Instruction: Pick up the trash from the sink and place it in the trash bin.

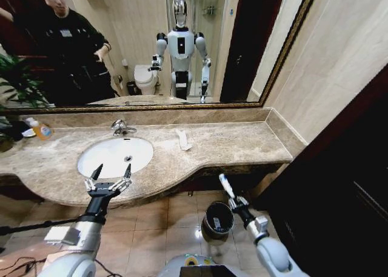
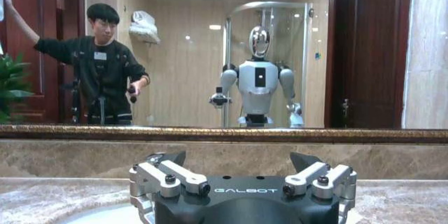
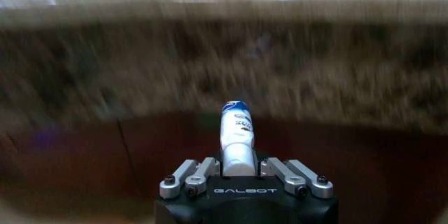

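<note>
The right gripper [image 1: 229, 191] is pinching a small white tube [image 1: 224, 183] with blue print, holding it out below the front edge of the counter [image 1: 242, 145], over the floor. In the right wrist view the tube [image 3: 236, 135] is sticking straight out from between the closed-in fingers [image 3: 203, 174], blue end pointing away; the background there is blurred, so not much else is readable. The bin [image 1: 218, 219] is sitting on the tile floor just near and a bit left of that gripper, black with a shiny rim, with something pale inside that is too small to make out.

The left gripper [image 1: 109, 179] is hovering at the near rim of the sink [image 1: 115, 156], fingers spread wide and holding nothing. The left wrist view is showing the same thing: the gripper [image 2: 242, 174] is open, both fingertips [image 2: 171, 158] well apart, facing the mirror [image 2: 210, 51].

The sink basin is looking white and bare from the head view, with the faucet [image 1: 122, 128] at its far edge. A flat white packet [image 1: 183, 139] is lying on the counter to the right of the sink. A bottle [image 1: 41, 130] of orange liquid is standing at the far left of the counter.
</note>
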You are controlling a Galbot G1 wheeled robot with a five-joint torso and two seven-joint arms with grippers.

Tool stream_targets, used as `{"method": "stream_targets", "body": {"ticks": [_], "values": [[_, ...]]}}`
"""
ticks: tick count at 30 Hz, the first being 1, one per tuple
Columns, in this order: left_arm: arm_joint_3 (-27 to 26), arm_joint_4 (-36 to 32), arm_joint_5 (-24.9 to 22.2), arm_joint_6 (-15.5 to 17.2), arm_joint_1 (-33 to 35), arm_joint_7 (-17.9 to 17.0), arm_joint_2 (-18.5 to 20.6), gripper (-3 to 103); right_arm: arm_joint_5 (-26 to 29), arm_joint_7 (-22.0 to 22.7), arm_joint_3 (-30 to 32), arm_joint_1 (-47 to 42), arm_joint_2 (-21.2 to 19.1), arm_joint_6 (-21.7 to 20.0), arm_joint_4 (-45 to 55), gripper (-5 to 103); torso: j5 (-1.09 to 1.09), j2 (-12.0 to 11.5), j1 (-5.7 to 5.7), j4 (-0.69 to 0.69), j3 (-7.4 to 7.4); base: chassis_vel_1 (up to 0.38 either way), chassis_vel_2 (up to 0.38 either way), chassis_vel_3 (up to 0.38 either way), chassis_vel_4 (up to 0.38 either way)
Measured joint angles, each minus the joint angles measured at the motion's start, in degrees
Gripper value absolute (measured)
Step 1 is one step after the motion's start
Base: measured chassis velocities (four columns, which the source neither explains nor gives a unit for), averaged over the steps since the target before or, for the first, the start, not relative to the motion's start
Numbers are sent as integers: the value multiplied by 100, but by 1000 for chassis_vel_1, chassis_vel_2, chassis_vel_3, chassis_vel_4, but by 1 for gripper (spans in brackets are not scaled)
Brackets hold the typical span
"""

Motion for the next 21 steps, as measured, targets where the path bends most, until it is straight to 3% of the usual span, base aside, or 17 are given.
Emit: {"method": "stream_targets", "body": {"ticks": [11, 21], "values": [[0, 0, 0, 0, 0, 0, 0, 100, -276, 12, -4, 604, 506, 77, -1864, 25, -2, 0, 1, 0, 0, 0, 0, 0, 0], [0, 0, 0, 0, 0, 0, 0, 100, -451, 3, -71, 721, 845, -52, -1977, 25, -2, 0, 1, 0, 0, 0, 0, 0, 0]]}}
